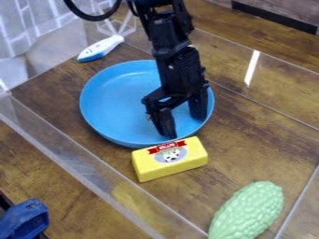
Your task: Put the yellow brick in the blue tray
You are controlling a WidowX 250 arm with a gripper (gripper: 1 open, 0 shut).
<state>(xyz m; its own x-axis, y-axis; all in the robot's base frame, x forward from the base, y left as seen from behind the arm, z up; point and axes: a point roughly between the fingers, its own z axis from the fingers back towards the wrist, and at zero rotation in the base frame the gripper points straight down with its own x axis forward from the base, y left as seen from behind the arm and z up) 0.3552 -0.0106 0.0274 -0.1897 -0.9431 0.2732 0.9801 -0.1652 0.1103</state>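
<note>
The yellow brick (171, 159), with a red banner and a round grey picture on top, lies flat on the wooden table just in front of the blue tray (112, 103). Its far edge touches or nearly touches the tray's rim. My black gripper (176, 114) points steeply down over the tray's near-right part, just behind the brick. It is open, its fingers (157, 121) spread wide with nothing held between them.
A green bumpy oval thing (247, 211) lies at the front right. A white and blue object (100, 49) sits behind the tray at the back left. Clear plastic walls (75, 159) enclose the table. A blue item (22, 220) is outside at the bottom left.
</note>
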